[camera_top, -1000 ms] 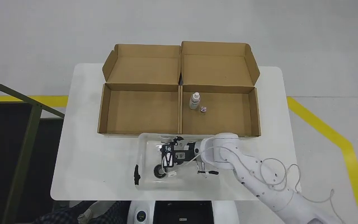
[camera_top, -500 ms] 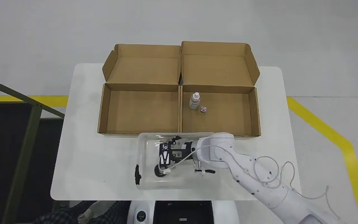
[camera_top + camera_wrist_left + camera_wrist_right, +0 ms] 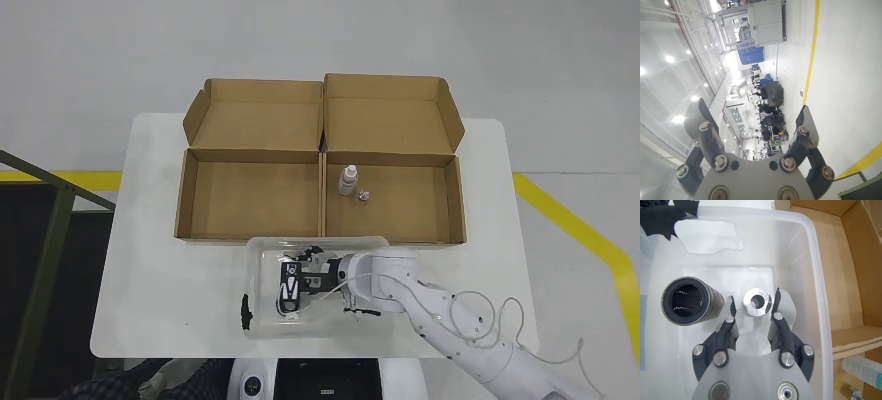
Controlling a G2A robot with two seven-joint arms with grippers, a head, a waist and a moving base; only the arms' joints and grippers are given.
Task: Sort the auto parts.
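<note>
fingers (image 3: 775,302) on your right gripper (image 3: 754,302) are spread, straddling the short bare-metal bushing (image 3: 749,308) standing on end in the clear plastic bin (image 3: 814,275). one pad looks just about touching, not clamped yet. step in hand, i'd say: pick from the bin. next, close square on its smooth round wall, which may slip, then lift clear of the grooved linear bearing (image 3: 690,300) just beside it. drop goes to a cardboard box (image 3: 840,279). your left gripper (image 3: 753,105) is spread wide and empty, facing the room.
</note>
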